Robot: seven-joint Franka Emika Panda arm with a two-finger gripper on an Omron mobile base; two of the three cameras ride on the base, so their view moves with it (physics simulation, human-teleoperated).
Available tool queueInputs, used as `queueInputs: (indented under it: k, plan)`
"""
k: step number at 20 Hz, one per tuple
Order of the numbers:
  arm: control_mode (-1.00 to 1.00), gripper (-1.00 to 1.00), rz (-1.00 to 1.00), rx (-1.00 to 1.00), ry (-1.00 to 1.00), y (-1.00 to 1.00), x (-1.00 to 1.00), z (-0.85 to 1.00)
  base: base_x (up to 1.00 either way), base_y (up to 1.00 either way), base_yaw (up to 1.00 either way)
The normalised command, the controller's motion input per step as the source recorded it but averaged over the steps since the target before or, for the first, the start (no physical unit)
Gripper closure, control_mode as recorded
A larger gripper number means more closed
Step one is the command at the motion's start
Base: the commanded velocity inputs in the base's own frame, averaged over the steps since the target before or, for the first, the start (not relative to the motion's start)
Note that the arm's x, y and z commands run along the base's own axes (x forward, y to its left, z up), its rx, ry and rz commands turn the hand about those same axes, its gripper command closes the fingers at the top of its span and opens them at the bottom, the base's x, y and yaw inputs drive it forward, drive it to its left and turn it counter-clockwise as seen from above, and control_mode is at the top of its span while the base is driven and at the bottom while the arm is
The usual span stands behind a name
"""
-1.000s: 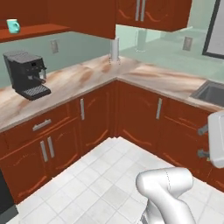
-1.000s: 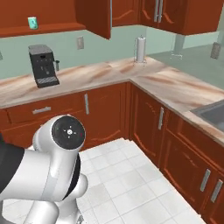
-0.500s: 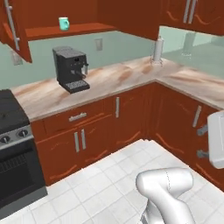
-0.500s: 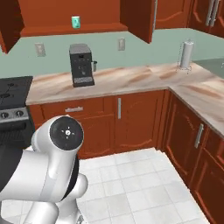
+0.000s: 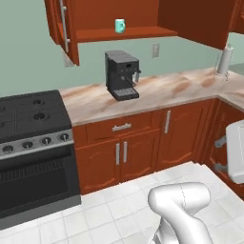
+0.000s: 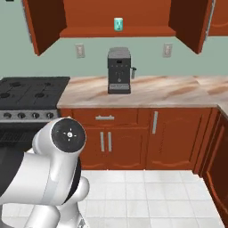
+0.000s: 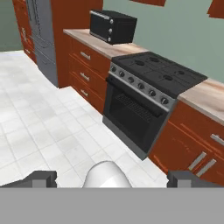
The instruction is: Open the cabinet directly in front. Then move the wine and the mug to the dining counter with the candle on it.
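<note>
The cabinet (image 5: 125,34) hangs on the wall straight ahead, both doors swung wide open; in the right base view its shelf (image 6: 133,32) sits between the two doors. A small teal mug (image 5: 119,25) stands alone on that shelf, also seen as the mug (image 6: 118,24) above the coffee machine. The wine, the dining counter and the candle are out of view. In the hand view my gripper (image 7: 113,179) is open, its fingertips (image 7: 41,179) far apart with nothing between them, and it looks across the floor at the stove, well away from the cabinet.
A black coffee machine (image 5: 122,75) stands on the worktop under the cabinet. A black stove (image 5: 31,119) is to its left, with a microwave (image 7: 113,26) and a steel fridge (image 7: 41,35) beyond. A paper towel roll (image 5: 223,60) marks the right corner. White tiled floor (image 6: 147,196) lies ahead.
The whole picture has swung: the base has turned, bringing the open cabinet, mug and coffee machine to the centre and the stove into view. The gripper has stayed open.
</note>
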Motion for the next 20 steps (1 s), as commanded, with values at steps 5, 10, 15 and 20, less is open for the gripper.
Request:
queueInputs:
  k: [5, 10, 15, 20]
  plan:
    - [1.00, -1.00, 0.00, 0.00, 0.00, 0.00, 0.00, 0.00, 0.49, 0.00, 0.22]
    - [1.00, -1.00, 0.00, 0.00, 0.00, 0.00, 0.00, 0.00, 0.50, 0.00, 0.10]
    - [1.00, -1.00, 0.00, 0.00, 0.00, 0.00, 0.00, 0.00, 0.66, -0.18, 0.12]
    - [1.00, -1.00, 0.00, 0.00, 0.00, 0.00, 0.00, 0.00, 0.77, -0.27, 0.10]
